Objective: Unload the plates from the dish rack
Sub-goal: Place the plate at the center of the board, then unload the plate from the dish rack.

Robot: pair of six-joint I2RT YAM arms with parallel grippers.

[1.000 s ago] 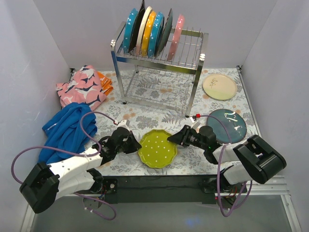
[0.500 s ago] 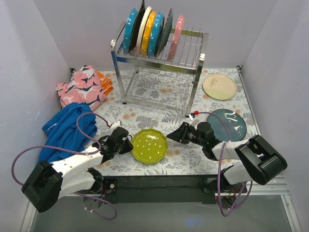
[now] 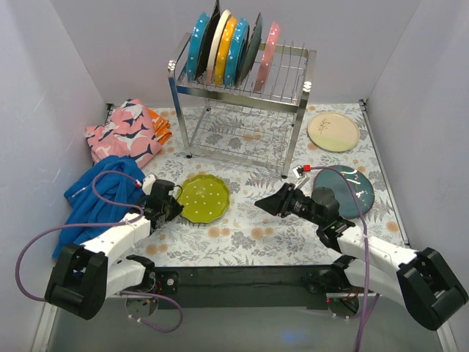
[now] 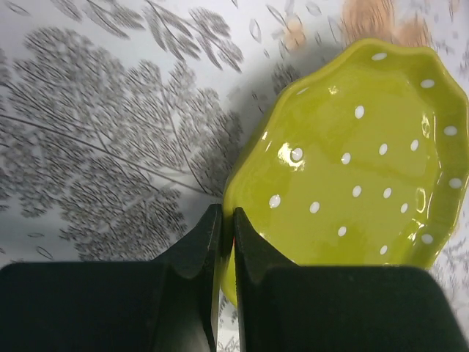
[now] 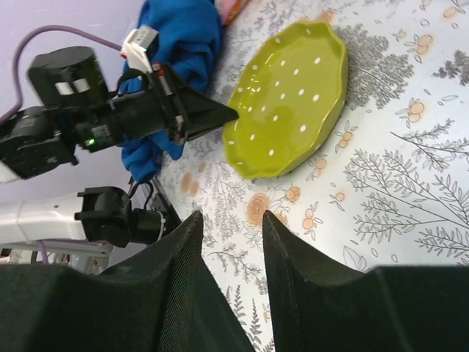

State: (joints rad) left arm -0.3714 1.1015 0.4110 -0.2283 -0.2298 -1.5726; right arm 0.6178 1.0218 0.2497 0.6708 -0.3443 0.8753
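Between my left fingers (image 4: pixel 199 253), pinched shut, sits the rim of the lime plate (image 4: pixel 352 169), low on the table (image 4: pixel 95 147) in front of the rack (image 3: pixel 289 77). My right fingers (image 5: pixel 183 286) are spread on nothing, near the plate but not touching. Seven plates (image 3: pixel 227 40) stand upright in the rack's top slots.

Lime plate (image 3: pixel 204 198) (white dots)
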